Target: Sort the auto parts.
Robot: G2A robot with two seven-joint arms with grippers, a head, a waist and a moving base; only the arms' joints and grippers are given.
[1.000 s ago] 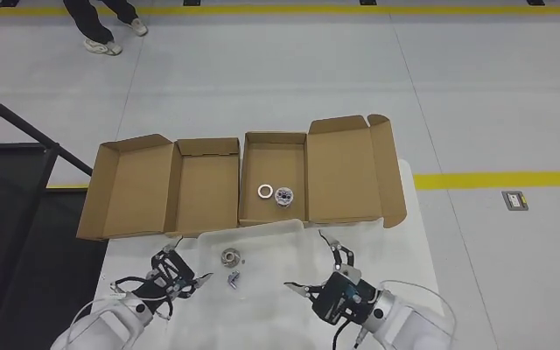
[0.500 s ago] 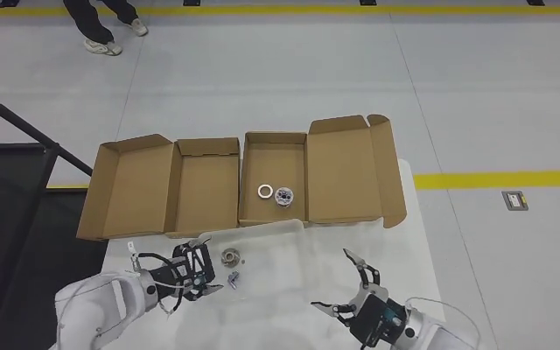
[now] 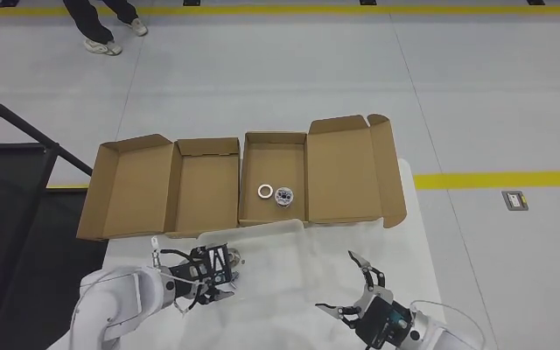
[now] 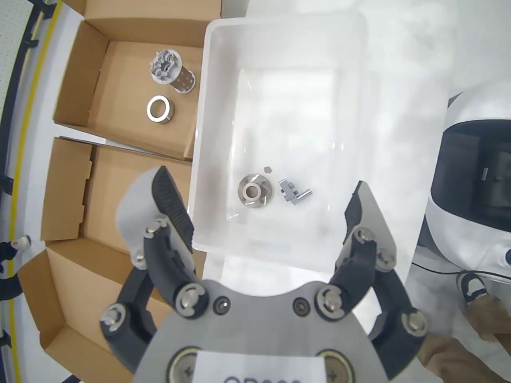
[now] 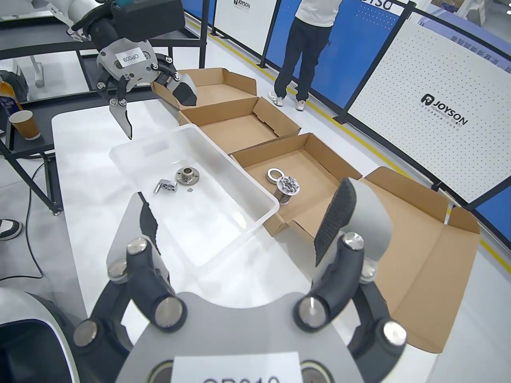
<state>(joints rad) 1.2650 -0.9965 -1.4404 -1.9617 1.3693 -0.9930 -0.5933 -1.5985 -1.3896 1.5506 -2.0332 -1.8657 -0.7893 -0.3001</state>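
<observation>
The tray [image 4: 287, 41] is clear, thin-walled plastic, rectangular with rounded corners, and stands on the white table [image 5: 80, 141]. It holds a round flanged metal hub [image 4: 252, 192], a small angular metal bracket [image 4: 294, 193] just beside it, and a tiny dark chip [image 4: 268, 168]. The adjoining cardboard box [image 4: 119, 93] holds a plain steel ring [image 4: 160, 109] and a perforated cylinder [image 4: 172, 72] with a finned head. The next box [image 4: 103, 185] is brown corrugated board.

The left gripper [image 5: 157, 115] hangs above the tray's parts end, jaws spread wide, holding nothing. The right gripper [image 5: 243, 205] is likewise wide open and empty, near the tray's other end.
</observation>
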